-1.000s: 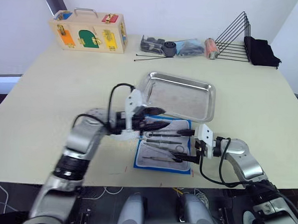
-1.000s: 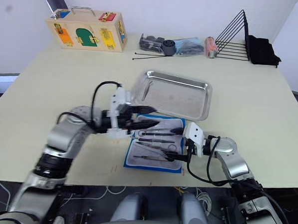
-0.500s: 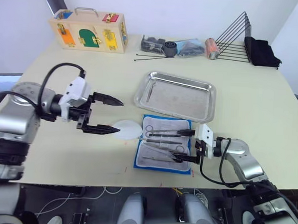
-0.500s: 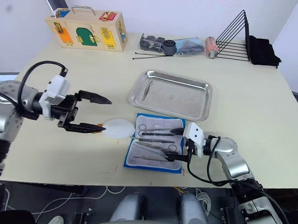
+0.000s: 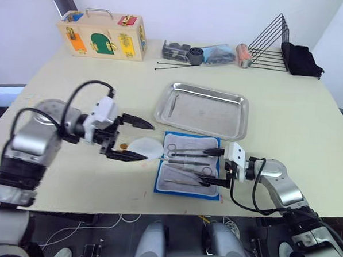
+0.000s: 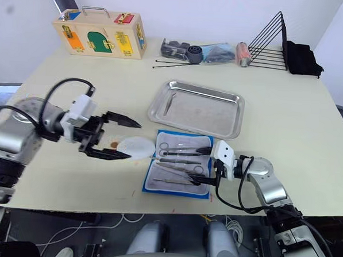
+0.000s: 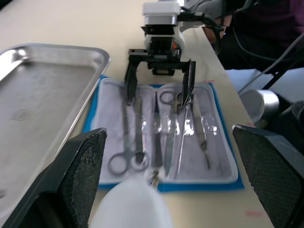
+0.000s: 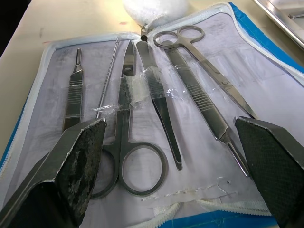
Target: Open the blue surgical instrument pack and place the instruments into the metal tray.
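Observation:
The blue surgical instrument pack (image 5: 189, 173) lies open and flat near the table's front edge, pale lining up. Several instruments rest in a row on the lining, among them ring-handled scissors (image 8: 128, 123) and forceps (image 8: 199, 102), with clear tape across some. The metal tray (image 5: 204, 110) stands just behind the pack. My right gripper (image 5: 213, 166) is open, low over the pack's right edge, fingers pointing across the instruments. My left gripper (image 5: 149, 142) is open to the left of the pack, its fingers on either side of a white round pouch (image 5: 145, 147).
Along the back edge stand a wooden latch box (image 5: 101, 35), a pile of small items (image 5: 204, 54), thin black rods (image 5: 172, 65), a black wire rack (image 5: 271, 44) and a black cloth (image 5: 301, 59). A small brown spot (image 5: 123, 144) marks the table by the pouch.
My left gripper drew back left from the pack's upper left corner, then came right again toward the white pouch. The right gripper and the pack stayed put.

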